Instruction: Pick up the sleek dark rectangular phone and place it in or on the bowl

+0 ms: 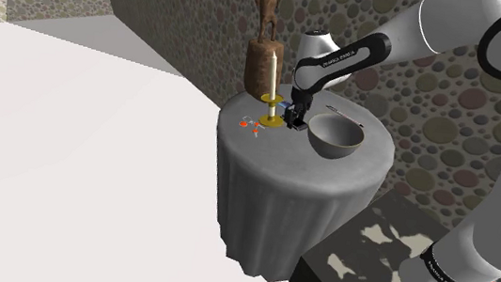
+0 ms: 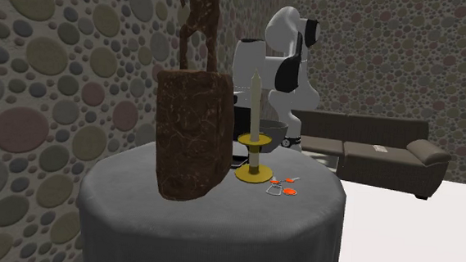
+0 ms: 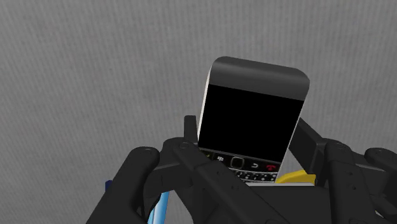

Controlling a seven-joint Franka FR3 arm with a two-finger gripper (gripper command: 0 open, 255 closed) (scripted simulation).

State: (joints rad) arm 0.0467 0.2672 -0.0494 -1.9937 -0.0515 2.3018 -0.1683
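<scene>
Black-screened and glossy, the keypad phone point(image 3: 252, 118) is clasped across its long edges by the gripper point(image 1: 295, 121), fingers closed onto it, low over the grey tablecloth point(image 1: 268, 180) just beside the bowl point(image 1: 334, 149), seemingly ready for lifting across.

The walls point(image 2: 46, 75) bear round pebbles — brown, grey. A brown sofa point(image 2: 370, 150) stands on the white floor point(image 1: 66, 174), beyond a grey-draped round table point(image 2: 218, 232).
</scene>
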